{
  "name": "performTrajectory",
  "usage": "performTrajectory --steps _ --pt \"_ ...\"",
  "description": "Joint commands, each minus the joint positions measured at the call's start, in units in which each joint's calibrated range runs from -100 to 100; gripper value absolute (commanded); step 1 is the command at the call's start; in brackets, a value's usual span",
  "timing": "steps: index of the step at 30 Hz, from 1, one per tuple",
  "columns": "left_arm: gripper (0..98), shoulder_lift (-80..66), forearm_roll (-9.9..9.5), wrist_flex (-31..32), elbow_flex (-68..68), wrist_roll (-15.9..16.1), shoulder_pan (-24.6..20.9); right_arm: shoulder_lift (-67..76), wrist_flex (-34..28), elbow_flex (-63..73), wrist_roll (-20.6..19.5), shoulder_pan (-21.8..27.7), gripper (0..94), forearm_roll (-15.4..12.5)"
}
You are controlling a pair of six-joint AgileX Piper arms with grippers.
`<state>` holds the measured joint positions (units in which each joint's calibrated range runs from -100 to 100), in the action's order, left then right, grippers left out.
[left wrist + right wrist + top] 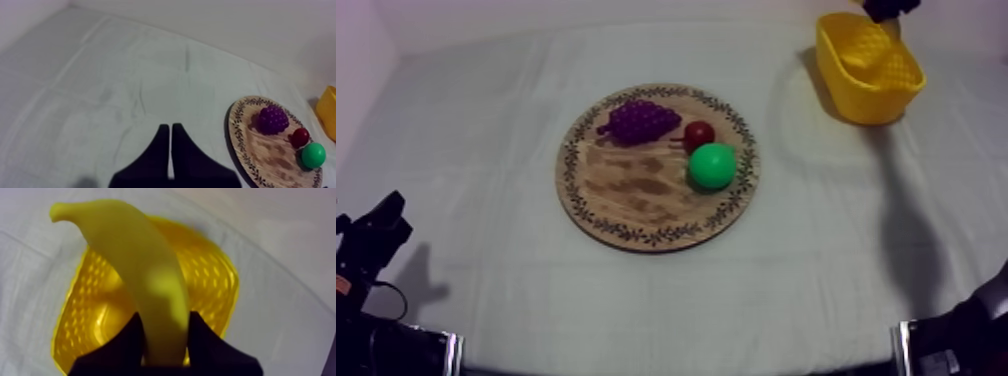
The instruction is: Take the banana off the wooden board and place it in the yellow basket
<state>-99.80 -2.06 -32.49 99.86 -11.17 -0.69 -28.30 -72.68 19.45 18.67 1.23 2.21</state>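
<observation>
Nearest, at the lower left of the top view, the left gripper (pixel 170 126) sits low over the grey-white cloth (pixel 486 300). Its two black fingers lie together as a narrow wedge and hold nothing. A dark part of the right arm (pixel 956 335) sits at the lower right corner. Between these two, the near strip of cloth lies open from side to side.

In the middle of the frame is the round wooden board (pixel 636 195), with free cloth all around its patterned rim. Its near half is bare wood. On the far half are a bunch of grapes (pixel 638 120), a small red fruit (pixel 698 133) just beside them, and a round green fruit (pixel 712 166) close to the right rim.

Farthest, in the upper right, the yellow basket (pixel 871 95) stands well apart from the board and near the table's far edge. The right gripper (pixel 165 315) is over it, fingers clamped on the banana (pixel 150 283), one on each side of its lower end. The banana reaches out above the basket's open inside.
</observation>
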Motion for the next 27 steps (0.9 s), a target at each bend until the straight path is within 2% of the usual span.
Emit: performTrajectory --steps 1,17,27 --pt "0.1 -0.03 -0.01 -0.01 0.03 0.01 0.00 -0.01 1.31 -4.03 -0.28 0.01 14.6 0.23" --pt "0.1 -0.03 -0.01 -0.01 0.03 0.01 0.00 -2.89 8.91 -12.92 -1.36 1.53 14.9 0.91" --pt "0.1 -0.03 -0.01 -0.01 0.03 0.01 0.00 -3.88 11.92 -14.05 -2.82 0.79 24.7 1.40"
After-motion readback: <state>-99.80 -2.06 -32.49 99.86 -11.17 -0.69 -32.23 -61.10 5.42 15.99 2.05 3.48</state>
